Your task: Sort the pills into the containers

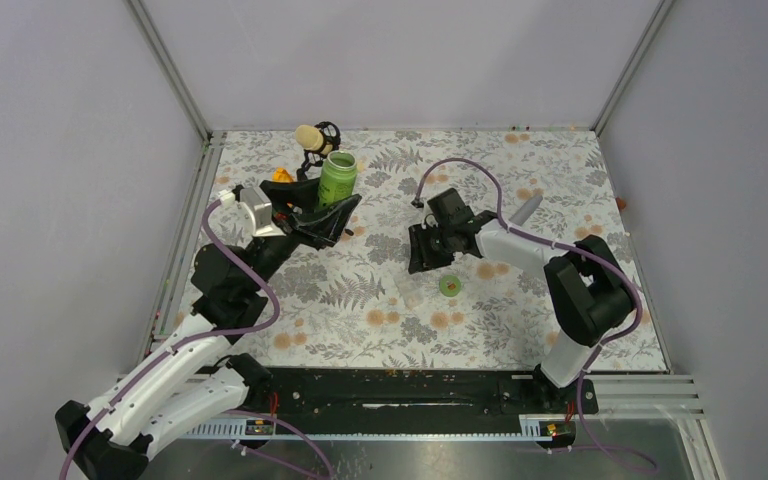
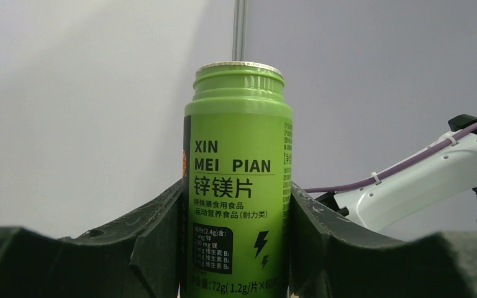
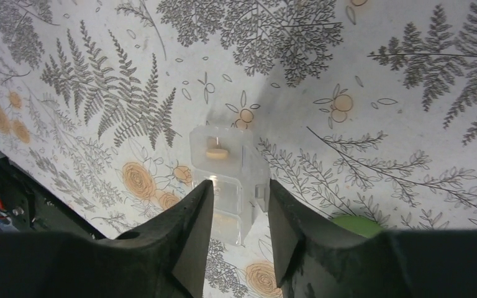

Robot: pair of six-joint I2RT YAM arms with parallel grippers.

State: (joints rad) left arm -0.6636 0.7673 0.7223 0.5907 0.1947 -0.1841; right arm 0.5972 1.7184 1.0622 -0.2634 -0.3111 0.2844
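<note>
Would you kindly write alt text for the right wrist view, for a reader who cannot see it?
The right gripper, black fingers open, hangs over a clear compartmented container on the fern-patterned mat. One compartment holds a single pale pill; a green cap peeks in at lower right.

Left gripper [image 1: 334, 208] apparently clasps bottle [image 1: 338, 175].

Glossy green plastic bottle [image 2: 239, 186]; clear plastic container [image 3: 223, 180]

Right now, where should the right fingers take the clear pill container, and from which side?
Probably by its two long side walls, from straight above: the clear container lies flat on the mat, low and narrow, lengthwise between the open fingers of the right gripper.
</note>
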